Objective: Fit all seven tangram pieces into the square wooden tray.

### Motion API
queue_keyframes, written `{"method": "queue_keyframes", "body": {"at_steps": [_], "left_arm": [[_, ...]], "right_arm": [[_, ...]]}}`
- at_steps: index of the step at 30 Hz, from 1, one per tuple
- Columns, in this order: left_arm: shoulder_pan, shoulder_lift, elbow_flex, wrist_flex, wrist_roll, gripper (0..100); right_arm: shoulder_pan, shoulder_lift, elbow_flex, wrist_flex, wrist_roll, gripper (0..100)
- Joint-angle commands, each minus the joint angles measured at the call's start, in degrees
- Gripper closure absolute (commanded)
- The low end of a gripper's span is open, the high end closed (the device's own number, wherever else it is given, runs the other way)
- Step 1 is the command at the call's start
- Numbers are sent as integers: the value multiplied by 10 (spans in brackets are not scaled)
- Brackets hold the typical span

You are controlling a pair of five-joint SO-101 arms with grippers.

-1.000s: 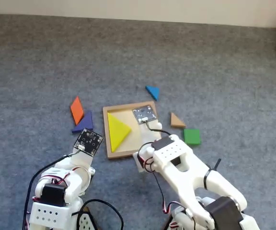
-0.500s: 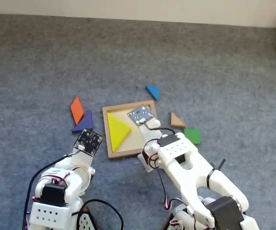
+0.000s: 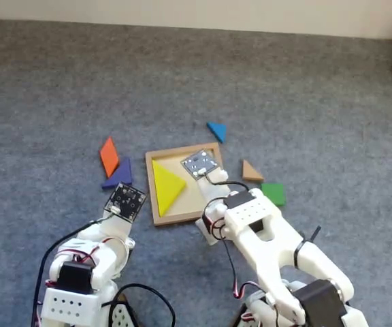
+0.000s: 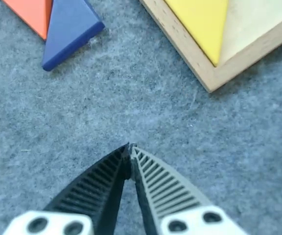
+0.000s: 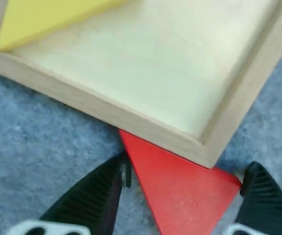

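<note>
Currently the right gripper (image 5: 187, 171) sits low over the red triangle (image 5: 180, 200), jaws open and straddling it. Can't tell if either pad touches the piece. The red triangle lies flat on the carpet (image 3: 60, 82), one edge tucked against the outside of the tray (image 3: 150, 189) rim at a near corner, so not in yet. The left gripper (image 4: 130, 152) hovers over bare carpet near the tray's other near corner, jaws closed on nothing. The navy triangle (image 4: 70, 32) and orange parallelogram (image 4: 31, 11) lie touching just beyond it.

Step in hand, by the look of it: pick the red triangle and seat it in the tray.
- The piece is thin, so the jaws likely need to go right down to the pile before closing.
- Close squarely across it, or it may pivot out.
- Lift clear of the rim before moving sideways; dragging would probably shove the tray.
- The yellow triangle (image 3: 166, 184) holds the left-arm side of the tray. Red probably goes with its long edge on a free rim and a short edge against yellow, so rotate before lowering.

Outside the tray: the blue triangle (image 3: 216, 130) past the far side, the tan triangle (image 3: 251, 171) and green square (image 3: 273, 194) on the right arm's side.

The surface is grey short-pile carpet, likely soft enough that pieces won't skate. A pale strip runs along its far edge, maybe a wall base.
</note>
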Motion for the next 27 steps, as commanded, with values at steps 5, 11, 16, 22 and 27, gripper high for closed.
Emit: {"method": "queue_keyframes", "body": {"at_steps": [5,11,16,22,27], "left_arm": [[-5,-23,11,2,4,993],[-5,-23,11,2,4,993],[-5,-23,11,2,4,993],[-5,-23,11,2,4,993],[-5,-23,11,2,4,993]], "right_arm": [[22,2,-21,44,8,663],[22,2,-21,49,48,663],[22,2,-26,49,107,663],[22,3,-22,49,147,663],[22,29,-23,88,152,663]]}}
